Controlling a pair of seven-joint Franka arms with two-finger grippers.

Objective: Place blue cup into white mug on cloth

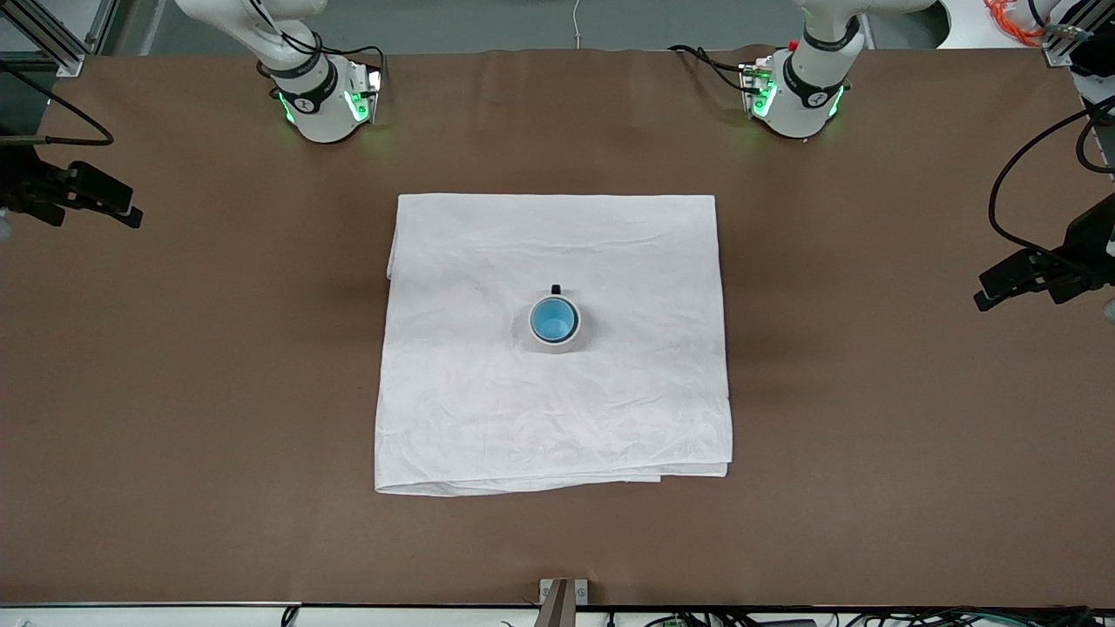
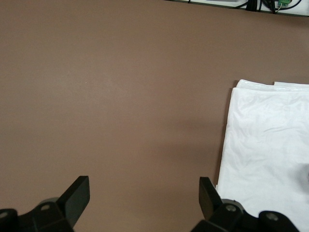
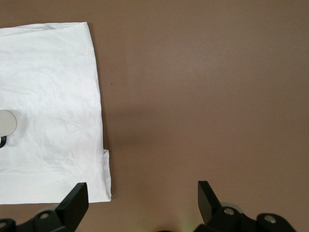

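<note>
Front view showed the blue cup [image 1: 554, 320] sitting upright inside the white mug [image 1: 557, 340], which stood near the middle of the cloth [image 1: 488, 409]. The mug's black handle [image 1: 556, 289] pointed toward the robots' bases. The cloth lay flat and wrinkled on the brown worktop [image 1: 174, 392], its folded layers showing along the edge nearest the front camera.

Both arms waited, drawn back to their own ends of the worktop. The left tool [image 2: 145, 193] hung over bare worktop beside the cloth's edge, its fingers [image 2: 77, 193] spread wide and holding nothing. The right tool [image 3: 142, 195] hung likewise over bare worktop just off the cloth, fingers [image 3: 76, 198] wide apart and empty; its wrist view caught only part of the mug's white body and black handle.
</note>
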